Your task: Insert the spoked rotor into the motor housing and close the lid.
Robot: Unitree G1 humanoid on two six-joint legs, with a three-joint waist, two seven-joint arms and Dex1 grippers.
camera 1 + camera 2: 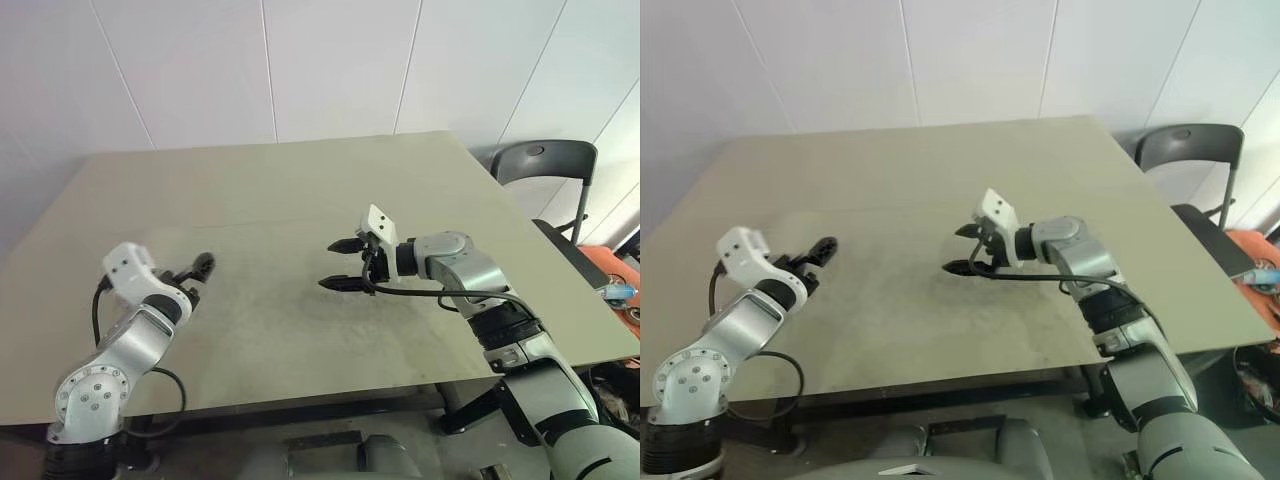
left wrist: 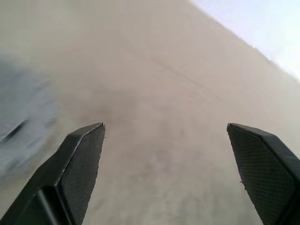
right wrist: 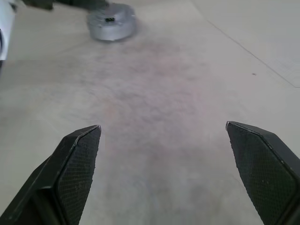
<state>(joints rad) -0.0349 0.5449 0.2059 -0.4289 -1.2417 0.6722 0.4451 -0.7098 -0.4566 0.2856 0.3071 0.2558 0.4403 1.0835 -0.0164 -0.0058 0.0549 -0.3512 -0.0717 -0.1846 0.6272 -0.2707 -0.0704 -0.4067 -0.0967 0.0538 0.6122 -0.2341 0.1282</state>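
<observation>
The spoked rotor and the motor housing are out of view. My left gripper (image 1: 200, 276) hovers over the table's near left part, open, with bare tabletop between its fingers (image 2: 79, 164). My right gripper (image 1: 327, 266) hangs over the middle of the table, pointing toward the left arm. It is also open and empty, its pads (image 3: 77, 168) wide apart. Far off in the right wrist view, a round silver-grey piece (image 3: 111, 23) sits by the left hand. I cannot tell whether it is the lid or a part of that hand.
The olive-grey table (image 1: 280, 180) carries a faint seam across its middle and dark smudges between the two grippers. A dark chair (image 1: 545, 165) stands past the table's far right corner. A white panelled wall runs behind the table.
</observation>
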